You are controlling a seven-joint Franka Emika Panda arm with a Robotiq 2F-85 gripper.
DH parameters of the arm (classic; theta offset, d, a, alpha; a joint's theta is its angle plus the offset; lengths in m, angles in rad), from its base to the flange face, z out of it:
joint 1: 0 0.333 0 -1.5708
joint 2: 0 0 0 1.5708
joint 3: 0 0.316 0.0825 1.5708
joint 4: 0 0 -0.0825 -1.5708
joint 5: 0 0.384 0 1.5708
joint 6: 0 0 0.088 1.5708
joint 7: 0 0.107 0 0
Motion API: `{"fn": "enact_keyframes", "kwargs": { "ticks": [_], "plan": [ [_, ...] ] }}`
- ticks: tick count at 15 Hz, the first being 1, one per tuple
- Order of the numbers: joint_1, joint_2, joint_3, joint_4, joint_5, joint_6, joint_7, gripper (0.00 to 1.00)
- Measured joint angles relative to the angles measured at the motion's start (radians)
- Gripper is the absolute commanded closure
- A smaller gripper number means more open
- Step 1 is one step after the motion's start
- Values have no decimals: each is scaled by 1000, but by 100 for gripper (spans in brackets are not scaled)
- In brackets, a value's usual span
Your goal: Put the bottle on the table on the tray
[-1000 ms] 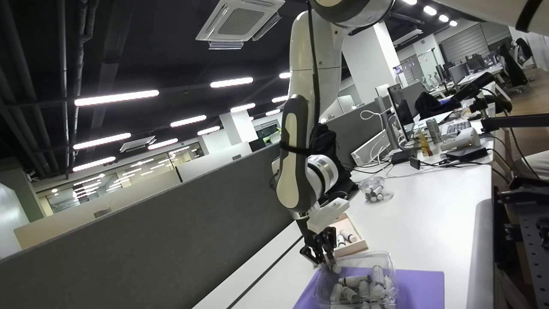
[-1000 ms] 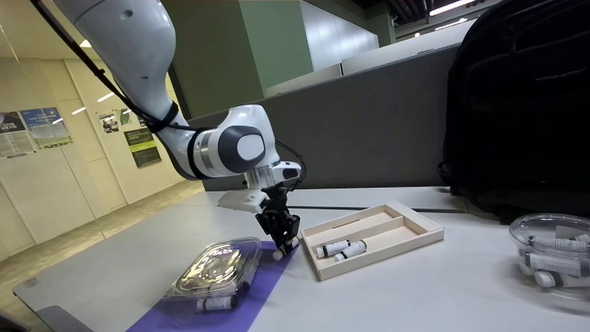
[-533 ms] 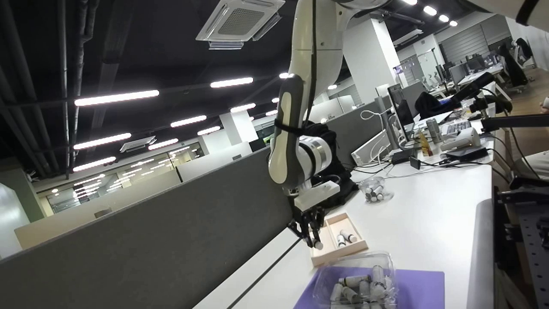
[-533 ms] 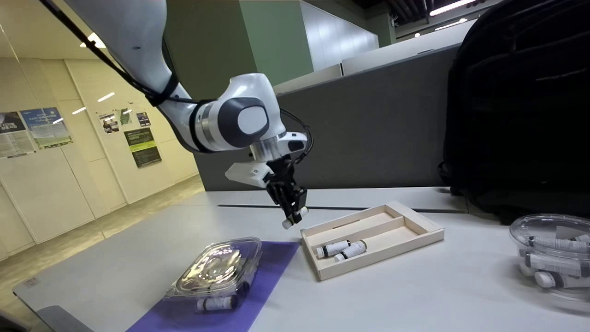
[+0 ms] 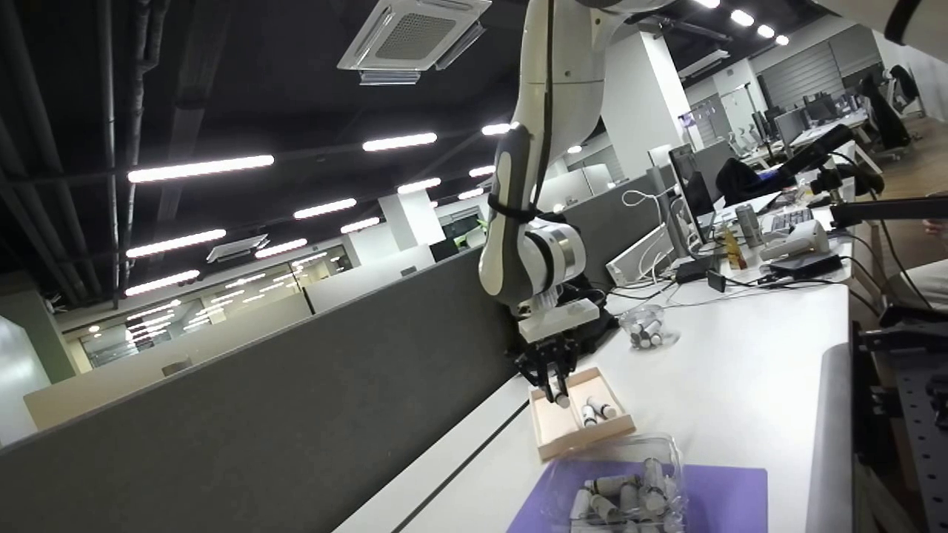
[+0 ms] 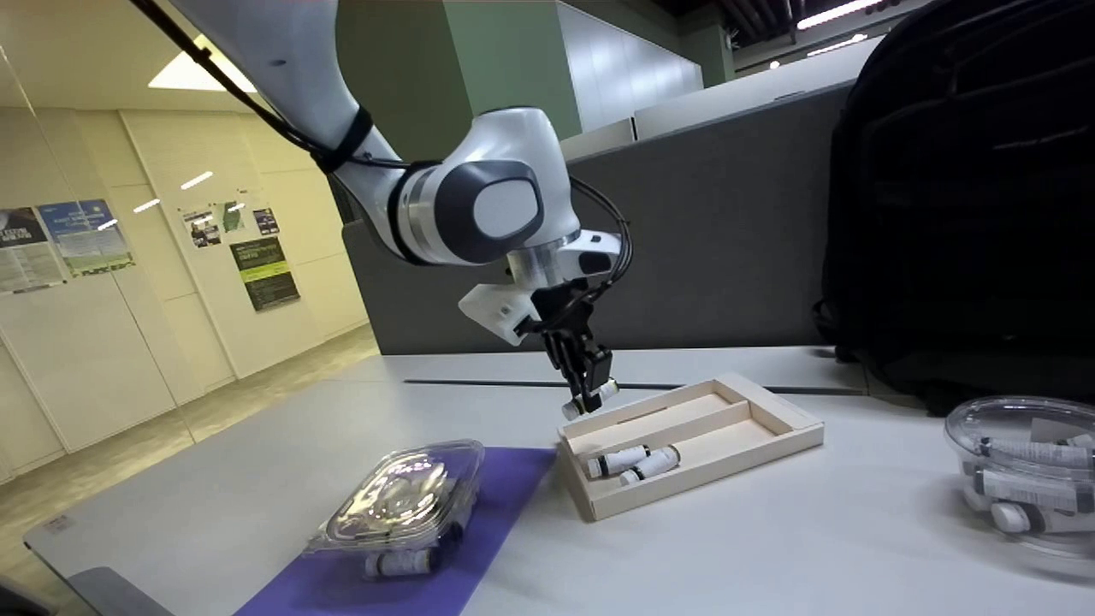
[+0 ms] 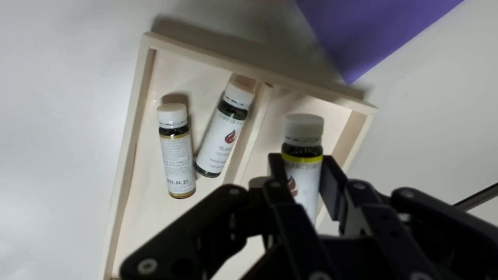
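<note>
A small white-capped bottle (image 7: pixel 305 171), dark at the neck and wrapped in a white label with a yellow band and red emblem, is clasped sideways in midair by the gripper (image 7: pixel 303 158). Below the gripper, a shallow, pale wooden tray (image 6: pixel 710 472) split by a divider lies flat on the smooth white table (image 6: pixel 701 556), which spreads out beneath and around.

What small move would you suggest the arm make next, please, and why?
I would probably lower the end effector gently toward the wooden tray. It grips a white-capped bottle that, in the wrist view, appears over the compartment beside the one holding two other bottles. The gripped bottle is not yet set down.
</note>
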Motion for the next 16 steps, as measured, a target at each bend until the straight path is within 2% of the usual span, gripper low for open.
{"fn": "enact_keyframes", "kwargs": {
  "ticks": [11, 12, 13, 16],
  "plan": [
    [-15, 112, 3, 116, 73, -49, 60, 93],
    [-15, 121, 3, 128, 75, -55, 63, 48],
    [-15, 129, 3, 140, 76, -63, 65, 47],
    [-15, 146, 4, 170, 78, -92, 68, 27]
  ]
}}
